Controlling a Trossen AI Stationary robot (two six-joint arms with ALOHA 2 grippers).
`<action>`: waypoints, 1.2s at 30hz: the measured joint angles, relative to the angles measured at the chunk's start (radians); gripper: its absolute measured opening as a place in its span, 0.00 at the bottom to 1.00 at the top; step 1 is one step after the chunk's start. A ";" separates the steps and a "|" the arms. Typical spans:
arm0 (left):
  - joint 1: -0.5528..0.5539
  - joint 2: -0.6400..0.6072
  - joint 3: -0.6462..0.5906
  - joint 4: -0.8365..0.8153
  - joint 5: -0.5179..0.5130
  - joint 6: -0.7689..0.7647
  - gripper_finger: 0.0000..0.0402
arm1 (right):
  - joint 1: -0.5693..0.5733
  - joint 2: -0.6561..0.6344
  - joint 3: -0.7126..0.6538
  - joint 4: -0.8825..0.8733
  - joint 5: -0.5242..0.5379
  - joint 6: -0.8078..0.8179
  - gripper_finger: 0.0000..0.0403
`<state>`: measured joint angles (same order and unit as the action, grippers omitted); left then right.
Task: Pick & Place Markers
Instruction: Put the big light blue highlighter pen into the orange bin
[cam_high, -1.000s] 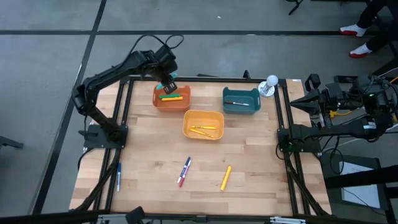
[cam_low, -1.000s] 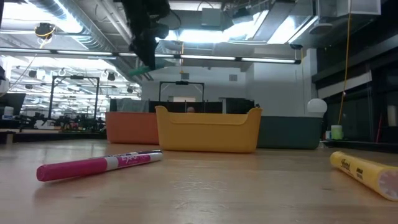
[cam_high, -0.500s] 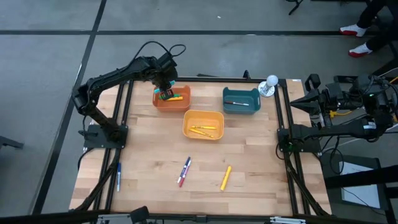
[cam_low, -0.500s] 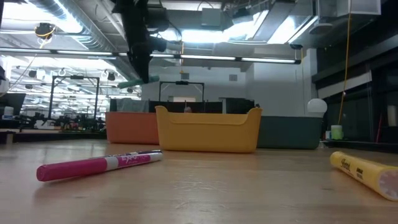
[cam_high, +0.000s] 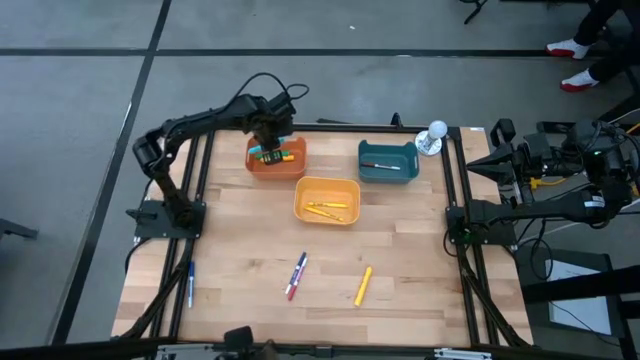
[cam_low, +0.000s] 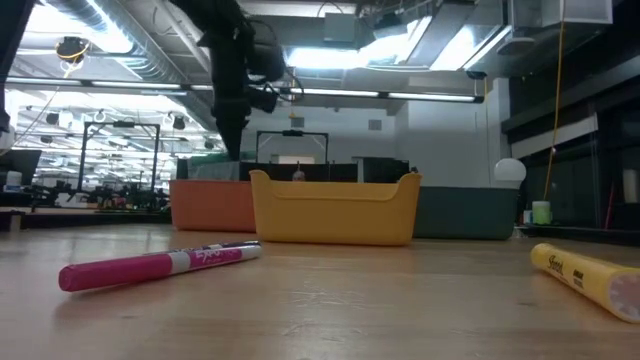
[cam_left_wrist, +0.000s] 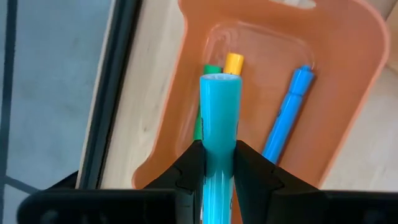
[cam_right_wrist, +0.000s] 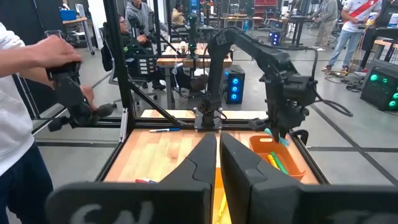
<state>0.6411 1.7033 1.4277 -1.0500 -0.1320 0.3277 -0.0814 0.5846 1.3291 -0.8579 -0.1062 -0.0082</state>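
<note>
My left gripper (cam_high: 268, 150) hangs over the orange bin (cam_high: 276, 160), shut on a teal marker (cam_left_wrist: 219, 118). In the left wrist view the orange bin (cam_left_wrist: 348, 93) holds a green marker (cam_left_wrist: 200, 121), an orange-yellow one (cam_left_wrist: 233, 63) and a blue one (cam_left_wrist: 287, 115), all lying on its floor. In the low view the arm (cam_low: 230, 110) drops toward the orange bin (cam_low: 210, 205). A pink marker (cam_low: 160, 266) and a yellow marker (cam_low: 590, 278) lie on the table. My right gripper (cam_right_wrist: 218, 155) waits shut at the table's right edge. My left gripper pinches the teal marker's barrel (cam_left_wrist: 219, 158) between its two fingers. It comes from above, pointing down into the orange bin, with the marker lying across the fingers. The marker's ends stick out on both sides of the fingers above the bin's markers; whether it touches them I cannot tell.
The yellow bin (cam_high: 327, 200) holds yellow markers and the teal bin (cam_high: 388, 160) holds one. Loose on the wood lie a pink and blue pair (cam_high: 297, 275), a yellow marker (cam_high: 363, 285) and a blue one (cam_high: 190, 284) by the left rail. A white ball (cam_high: 437, 130) stands at the far right.
My left gripper has come down over the orange bin, carrying the teal marker with it. In the low view the marker, a second ago well above the bin's rim, has come down to just above it.
</note>
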 joint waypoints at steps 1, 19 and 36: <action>0.000 0.008 0.000 0.000 0.000 0.001 0.15 | 0.000 0.000 0.000 0.000 0.000 0.000 0.06; 0.000 0.142 0.000 0.021 -0.003 0.027 0.15 | 0.000 0.000 0.000 0.000 0.000 0.000 0.06; -0.027 0.180 0.000 0.092 0.017 0.147 0.15 | 0.000 0.000 0.000 0.000 0.000 0.000 0.06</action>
<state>0.6141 1.8830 1.4273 -0.9579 -0.1150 0.4748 -0.0818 0.5846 1.3289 -0.8578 -0.1062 -0.0082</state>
